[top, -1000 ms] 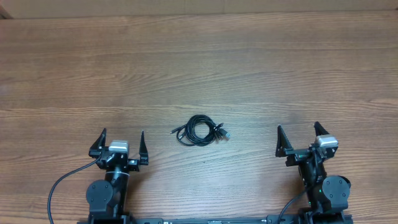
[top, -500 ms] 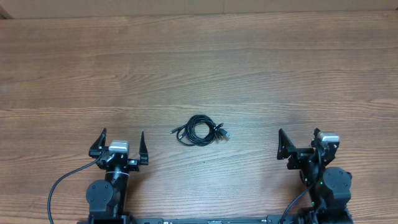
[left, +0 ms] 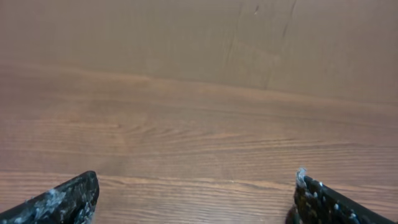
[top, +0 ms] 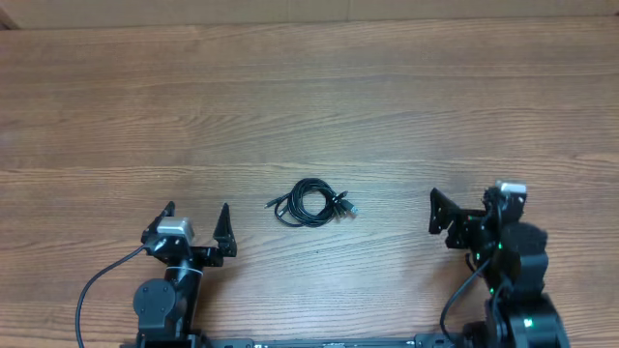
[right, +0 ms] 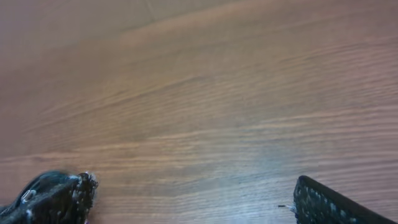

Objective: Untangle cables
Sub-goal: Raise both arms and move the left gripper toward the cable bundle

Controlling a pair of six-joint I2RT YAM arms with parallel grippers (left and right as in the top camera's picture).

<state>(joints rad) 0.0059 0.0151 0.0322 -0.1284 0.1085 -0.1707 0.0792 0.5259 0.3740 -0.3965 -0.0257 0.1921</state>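
Observation:
The cables (top: 309, 204) lie as one small bunch of thin black loops on the wooden table, with a silvery plug end at the bunch's right. They show only in the overhead view. My left gripper (top: 196, 218) is open and empty, at the near left, well apart from the bunch. Its fingertips frame bare wood in the left wrist view (left: 196, 186). My right gripper (top: 464, 208) is open and empty, at the near right, also far from the bunch. Its wrist view (right: 193, 190) shows only bare wood between the fingers.
The wooden table (top: 309, 106) stretches far beyond the cables on all sides. A pale wall or board runs along its far edge (left: 186, 37). Thick black wires (top: 97, 285) trail from the arm bases at the near edge.
The right arm has turned, its gripper staying in about the same place in the overhead view. The left gripper has tilted slightly. The cables have not moved.

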